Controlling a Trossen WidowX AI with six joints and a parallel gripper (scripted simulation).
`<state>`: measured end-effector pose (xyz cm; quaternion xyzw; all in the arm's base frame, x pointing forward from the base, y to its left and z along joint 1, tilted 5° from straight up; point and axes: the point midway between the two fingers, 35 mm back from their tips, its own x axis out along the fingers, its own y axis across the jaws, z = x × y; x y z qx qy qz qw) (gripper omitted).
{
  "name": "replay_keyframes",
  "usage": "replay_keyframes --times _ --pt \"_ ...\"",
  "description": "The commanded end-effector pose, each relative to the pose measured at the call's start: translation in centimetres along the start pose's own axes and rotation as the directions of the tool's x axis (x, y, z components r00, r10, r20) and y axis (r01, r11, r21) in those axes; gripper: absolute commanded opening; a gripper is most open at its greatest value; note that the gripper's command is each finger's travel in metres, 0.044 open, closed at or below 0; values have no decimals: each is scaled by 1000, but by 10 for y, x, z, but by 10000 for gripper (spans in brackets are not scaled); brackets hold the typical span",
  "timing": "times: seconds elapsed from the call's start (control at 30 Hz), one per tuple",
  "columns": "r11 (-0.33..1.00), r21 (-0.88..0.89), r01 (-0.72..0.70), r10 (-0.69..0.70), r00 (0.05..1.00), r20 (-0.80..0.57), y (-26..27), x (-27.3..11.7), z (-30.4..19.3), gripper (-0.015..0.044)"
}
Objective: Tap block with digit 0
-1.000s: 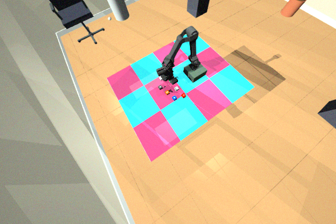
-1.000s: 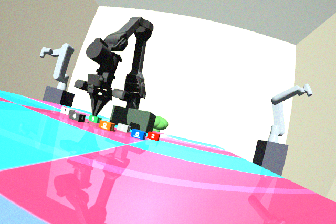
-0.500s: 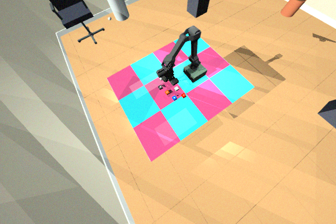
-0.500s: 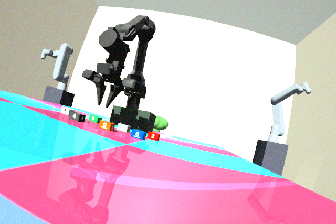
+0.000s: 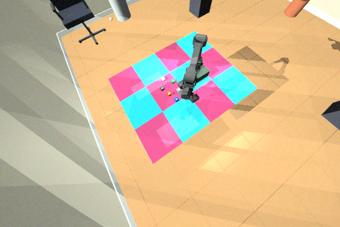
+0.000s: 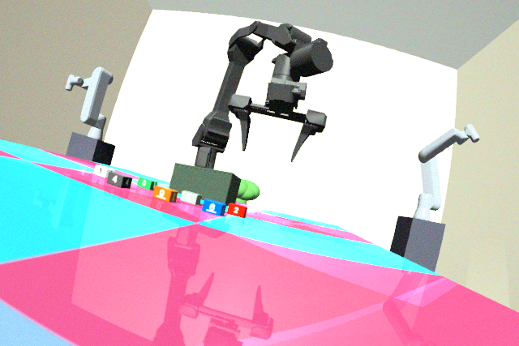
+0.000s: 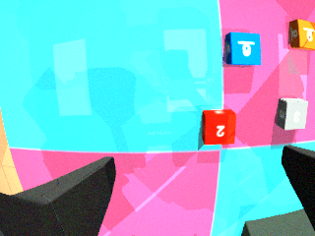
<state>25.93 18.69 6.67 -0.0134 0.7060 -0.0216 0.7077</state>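
Note:
The green block [image 5: 172, 81] [image 6: 146, 183] shows the digit 0 and sits on the chequered mat near the arm's base. It is outside the wrist view. My gripper [image 6: 268, 155] [image 7: 204, 161] is wide open and empty, raised above the mat, off to the red block's side of the group. The red block [image 6: 237, 210] [image 7: 219, 127] shows 2 and lies beyond the fingertips in the wrist view. The pale grey block [image 5: 178, 90] [image 6: 190, 197] [image 7: 292, 114] shows 3. The arm hides the red block in the top view.
An orange block [image 5: 169, 93] [image 6: 165, 193] [image 7: 302, 34] and a blue block [image 5: 176, 99] [image 6: 213, 207] [image 7: 242, 48] bear underlined digits. A dark grey block [image 5: 162, 88] [image 6: 118, 179] shows 4, a white block [image 5: 163, 78] [image 6: 103, 171] shows 1. The green base box [image 6: 203, 183] stands behind.

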Motion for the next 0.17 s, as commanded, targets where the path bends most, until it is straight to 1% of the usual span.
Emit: replay_keyframes --times 0.0,0.13 --pt "1000 15 6 -6 1000 -13 14 -4 -9 400" --pt "1000 15 6 -6 1000 -13 14 -4 -9 400"
